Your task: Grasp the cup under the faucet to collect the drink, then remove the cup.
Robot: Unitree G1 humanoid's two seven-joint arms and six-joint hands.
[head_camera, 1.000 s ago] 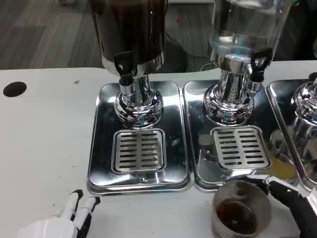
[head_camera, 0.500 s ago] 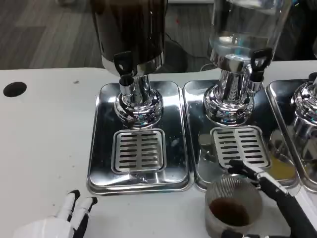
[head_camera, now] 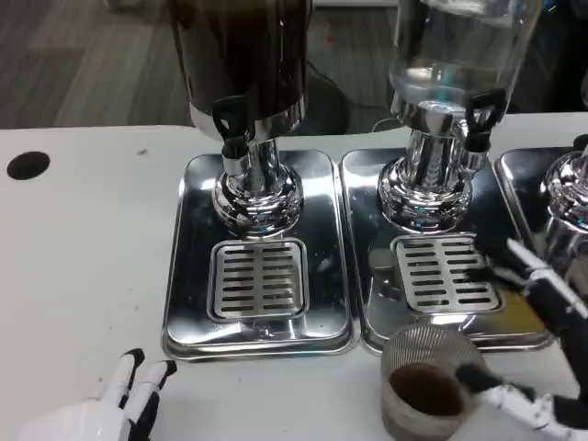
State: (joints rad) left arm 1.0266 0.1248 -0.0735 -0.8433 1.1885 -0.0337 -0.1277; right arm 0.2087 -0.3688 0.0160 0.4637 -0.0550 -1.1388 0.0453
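Lower right of the frame: the cup (head_camera: 425, 378), a ribbed clear tumbler, is seen standing upright on the white table (head_camera: 83, 266), just in front of the near edge of the middle drip tray (head_camera: 367, 230). Dark drink is held in its lower part. It is no longer under any faucet; the black faucet (head_camera: 481, 112) of the clear dispenser (head_camera: 455, 64) is well apart from it, toward upper right.

The right hand (head_camera: 537, 358) is observed at the right edge, fingers spread apart. One finger (head_camera: 542, 280) is stretched over the right end of the middle tray's slotted grate (head_camera: 443, 273); another finger (head_camera: 501, 397) lies just beside the cup's right wall, its dark tip at the glass. Contact cannot be confirmed, and no closing grip around the cup is seen.

The left hand (head_camera: 106, 409) is recorded at lower left, held low above the table, fingers loosely apart and pointing upward in the frame, nothing held.

Centre of the frame: the left drip tray (head_camera: 188, 294) with its own grate (head_camera: 258, 278), beneath the dark dispenser (head_camera: 241, 55) and its black faucet (head_camera: 230, 119). A third chrome base (head_camera: 568, 197) is partly visible at the right edge. A round black hole (head_camera: 27, 164) is noted in the tabletop at far left
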